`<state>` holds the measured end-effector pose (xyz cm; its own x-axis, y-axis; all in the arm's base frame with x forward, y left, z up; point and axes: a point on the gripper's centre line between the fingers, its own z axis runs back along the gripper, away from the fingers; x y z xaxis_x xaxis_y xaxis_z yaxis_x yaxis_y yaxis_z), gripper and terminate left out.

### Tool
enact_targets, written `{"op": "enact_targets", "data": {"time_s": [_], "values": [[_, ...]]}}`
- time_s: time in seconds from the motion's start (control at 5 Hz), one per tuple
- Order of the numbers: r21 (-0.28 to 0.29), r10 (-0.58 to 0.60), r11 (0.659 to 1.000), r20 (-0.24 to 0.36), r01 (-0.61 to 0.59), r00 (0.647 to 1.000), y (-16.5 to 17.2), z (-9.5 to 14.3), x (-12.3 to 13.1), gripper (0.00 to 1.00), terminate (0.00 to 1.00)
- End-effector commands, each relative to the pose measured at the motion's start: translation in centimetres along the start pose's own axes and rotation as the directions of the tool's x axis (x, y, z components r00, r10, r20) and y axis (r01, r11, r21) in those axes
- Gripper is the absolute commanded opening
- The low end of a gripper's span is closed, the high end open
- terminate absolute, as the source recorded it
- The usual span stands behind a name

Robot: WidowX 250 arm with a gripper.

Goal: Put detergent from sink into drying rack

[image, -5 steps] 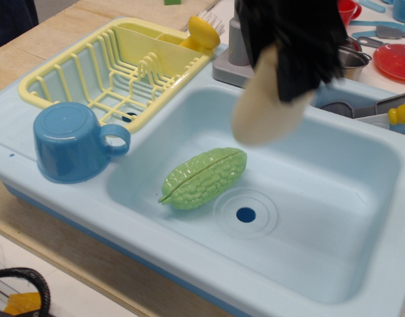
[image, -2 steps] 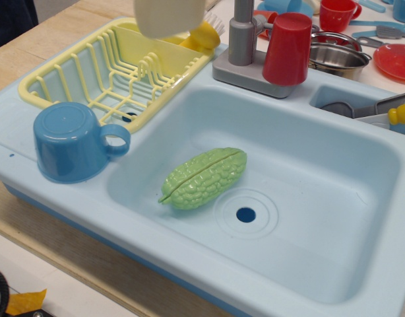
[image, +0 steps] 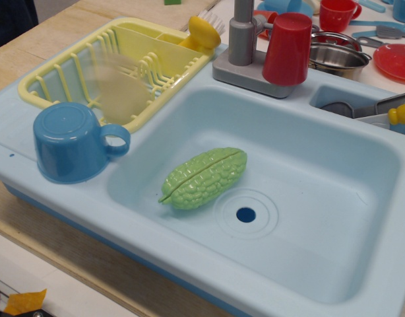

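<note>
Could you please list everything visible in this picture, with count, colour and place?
Detergent: one, cream, a motion-blurred shape over the drying rack.
Drying rack: one, pale yellow, left of the basin.
Sink: one, light blue, centre.
Gourd: one, bumpy green, in the sink near the drain.
Blue cup: one, upside down on the sink's left ledge.
Red cup: one, upside down beside the grey faucet.
Metal bowl: one, silver, behind the sink.
Red plate: one, far right.
Gripper: not in view.
</note>
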<state>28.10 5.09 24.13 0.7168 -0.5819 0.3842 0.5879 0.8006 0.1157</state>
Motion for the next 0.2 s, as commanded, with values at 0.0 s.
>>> {"op": "enact_targets", "data": {"time_s": [0.0], "values": [[0.035, -0.006, 0.999, 0.024, 0.005, 1.000, 0.47, 1.15, 0.43, 1.00, 1.00]]}}
